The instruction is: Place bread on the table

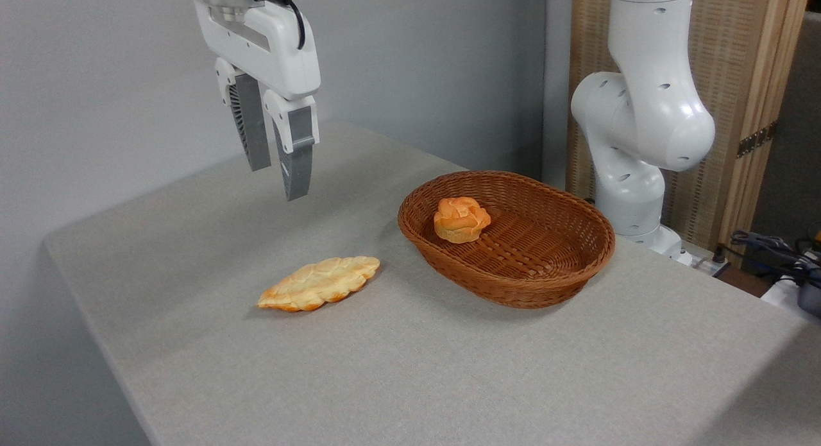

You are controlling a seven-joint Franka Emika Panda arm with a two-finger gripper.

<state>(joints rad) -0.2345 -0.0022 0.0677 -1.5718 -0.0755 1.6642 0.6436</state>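
Overhead, your hand hangs empty above the grey surface, its fingers wide apart, well left of the wicker basket. Your bread, a round bun with no clear long axis, sits swirled top up against the basket's left inner wall. A flat braided loaf lies left of the basket, its length running left to right.

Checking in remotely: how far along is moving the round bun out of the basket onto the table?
Done: nothing for the small round orange-golden bun; it sits inside the brown oval wicker basket. The flat leaf-shaped braided bread already lies on the grey fabric-covered table. In hand: nothing; the white two-finger gripper hangs empty above the table, left of the basket. Left: reach, grasp, lift out, place.
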